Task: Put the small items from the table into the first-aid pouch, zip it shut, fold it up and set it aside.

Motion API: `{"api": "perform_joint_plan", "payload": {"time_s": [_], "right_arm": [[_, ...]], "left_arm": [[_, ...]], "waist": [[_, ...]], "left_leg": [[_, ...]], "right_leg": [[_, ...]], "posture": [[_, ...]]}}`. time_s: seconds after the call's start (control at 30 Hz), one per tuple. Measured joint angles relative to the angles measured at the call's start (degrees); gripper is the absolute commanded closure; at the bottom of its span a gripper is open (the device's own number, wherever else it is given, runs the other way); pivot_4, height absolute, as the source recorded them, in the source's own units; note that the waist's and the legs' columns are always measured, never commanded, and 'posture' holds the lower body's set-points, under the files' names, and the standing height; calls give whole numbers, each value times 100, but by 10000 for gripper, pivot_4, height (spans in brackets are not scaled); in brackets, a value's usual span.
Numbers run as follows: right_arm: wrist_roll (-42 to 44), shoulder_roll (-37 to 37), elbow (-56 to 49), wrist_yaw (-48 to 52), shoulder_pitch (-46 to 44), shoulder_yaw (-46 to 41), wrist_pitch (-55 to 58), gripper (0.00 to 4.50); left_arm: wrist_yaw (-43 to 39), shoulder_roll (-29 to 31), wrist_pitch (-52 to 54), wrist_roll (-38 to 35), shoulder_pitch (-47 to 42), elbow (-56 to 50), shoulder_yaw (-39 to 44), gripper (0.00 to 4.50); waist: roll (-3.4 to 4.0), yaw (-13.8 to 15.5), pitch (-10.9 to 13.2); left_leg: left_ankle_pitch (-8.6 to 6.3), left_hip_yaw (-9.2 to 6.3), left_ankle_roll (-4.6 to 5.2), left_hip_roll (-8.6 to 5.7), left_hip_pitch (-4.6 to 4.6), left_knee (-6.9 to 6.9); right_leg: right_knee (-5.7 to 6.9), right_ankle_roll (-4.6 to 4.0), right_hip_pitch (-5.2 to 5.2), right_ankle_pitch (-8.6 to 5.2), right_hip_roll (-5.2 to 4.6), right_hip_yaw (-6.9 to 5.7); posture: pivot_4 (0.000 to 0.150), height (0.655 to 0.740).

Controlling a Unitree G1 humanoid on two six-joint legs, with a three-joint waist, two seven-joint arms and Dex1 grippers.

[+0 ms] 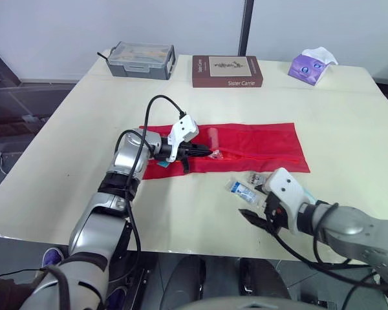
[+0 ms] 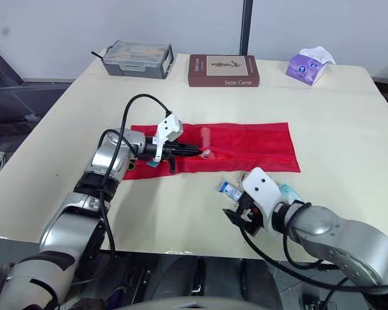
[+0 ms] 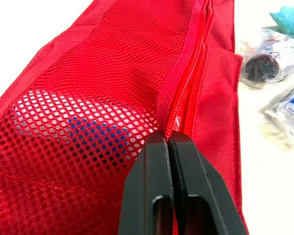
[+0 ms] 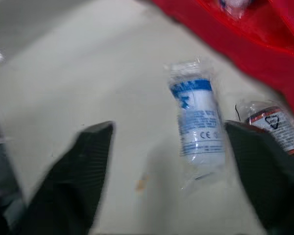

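- a red pouch (image 1: 258,145) lies flat on the desk (image 1: 84,129); the left pincer (image 3: 169,144) is pinched shut on its zip edge.
- the right pincer (image 1: 253,219) hangs wide open and empty, just beside the blue-and-white packet (image 4: 198,117).
- best to straddle the packet across its width, close gently, and hold the pouch mouth lifted.

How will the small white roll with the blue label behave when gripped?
The roll is probably light and soft, as it looks like wrapped gauze. Its clear, glossy wrapper may slip. Being cylindrical, it may roll if the open jaws of the right gripper nudge it.
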Motion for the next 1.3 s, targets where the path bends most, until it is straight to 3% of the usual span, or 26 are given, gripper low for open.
{"api": "perform_joint_plan", "payload": {"time_s": [0.2, 0.3, 0.47, 0.63, 0.7, 0.83, 1.3], "right_arm": [[-523, 331, 495, -48, -300, 298, 334, 12469], [-675, 466, 540, -6, -302, 329, 445, 20440], [-803, 735, 640, 33, -319, 305, 524, 43736], [-678, 1490, 649, -16, -334, -133, 767, 44433], [-596, 2320, 759, -253, -564, -569, 988, 44433], [-767, 3038, 1137, -657, -916, -1079, 1426, 44433], [-1943, 4611, 2166, -1386, -1544, -1948, 2161, 44433]], "left_arm": [[4, 15, 84, -2, 15, -126, -8, 45000], [17, 16, 121, -3, 28, -182, -7, 45000], [62, 14, 127, -8, 85, -269, -7, 45000], [89, 10, 137, -30, 124, -275, -7, 45000], [119, -1, 173, -56, 135, -283, -5, 45000], [140, -21, 237, -107, 183, -343, -4, 45000], [303, -149, 362, -126, 309, -521, -3, 45000]], "waist": [[0, -11, 0], [0, -12, 0], [1, -17, 0], [1, -19, 0], [2, -26, -1], [3, -9, -1], [7, -72, -2]], "left_leg": [[0, 0, 0, 1, 2, 0], [0, 1, 0, 1, 2, 0], [0, 1, 0, 1, 3, 0], [0, 0, 0, 2, 3, 0], [0, 2, 0, 2, 4, 0], [0, 1, 0, 0, 2, 0], [1, 1, -1, -9, 3, -6]], "right_leg": [[2, 4, 0, 2, 5, 0], [2, 5, -1, 3, 5, 1], [3, 5, 0, 3, 6, 1], [4, 5, -1, 3, 9, 1], [7, 6, -2, 4, 11, 3], [8, 5, -2, 4, 9, 1], [10, 5, -6, 4, 13, 1]], "posture": [[1500, 7400], [1500, 7400], [1500, 7400], [1500, 7400], [1500, 7400], [1500, 7400], [1500, 7400]]}}
